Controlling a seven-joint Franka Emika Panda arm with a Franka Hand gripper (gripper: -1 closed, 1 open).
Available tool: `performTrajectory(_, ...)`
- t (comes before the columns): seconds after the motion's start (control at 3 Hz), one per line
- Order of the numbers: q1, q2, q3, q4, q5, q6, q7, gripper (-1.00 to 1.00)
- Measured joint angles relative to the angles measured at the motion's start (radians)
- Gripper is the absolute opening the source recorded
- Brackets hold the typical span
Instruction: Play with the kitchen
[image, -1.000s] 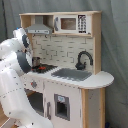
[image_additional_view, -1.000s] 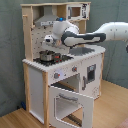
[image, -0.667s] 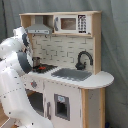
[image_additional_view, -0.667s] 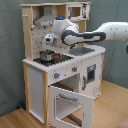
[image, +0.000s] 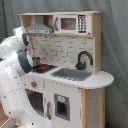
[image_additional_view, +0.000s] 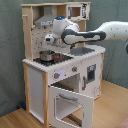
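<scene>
The kitchen (image: 75, 50) (image_additional_view: 37, 85) is a tall toy unit of pale wood and white panels. Its red-ringed black hob (image: 47, 67) (image_additional_view: 61, 59) carries a small metal pot (image: 37, 62) (image_additional_view: 46, 55). A grey sink (image: 72, 74) with a black tap (image: 84, 59) lies beside the hob. In the second exterior view my gripper (image_additional_view: 50, 40) hangs just above the pot, under the hood (image: 39, 29). The white arm (image: 17, 65) hides the gripper in the first exterior view. The oven door (image_additional_view: 70, 105) hangs open, swung out sideways at the front.
A microwave (image: 70, 23) (image_additional_view: 75, 11) sits on the top shelf. The open oven door juts out toward the wooden floor (image_additional_view: 15, 120). A grey curtain (image: 115, 40) hangs behind the unit. My arm reaches over the counter in the second exterior view.
My gripper has kept its height above the pot and hob. The kitchen, pot and open oven door have stayed where they were.
</scene>
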Motion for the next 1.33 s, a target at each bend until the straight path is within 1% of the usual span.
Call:
performTrajectory(0.33,-0.008,0.005,-0.004,0.000,0.000,-0.101,-0.002,-1.00)
performTrajectory(0.67,-0.008,0.059,-0.026,0.000,-0.009,-0.197,-0.002,-1.00)
performTrajectory(1.0,-0.008,0.111,-0.032,-0.002,-0.032,-0.287,0.008,-1.00)
performTrajectory(1.33,-0.002,0.159,-0.032,-0.012,-0.065,-0.377,0.038,-1.00)
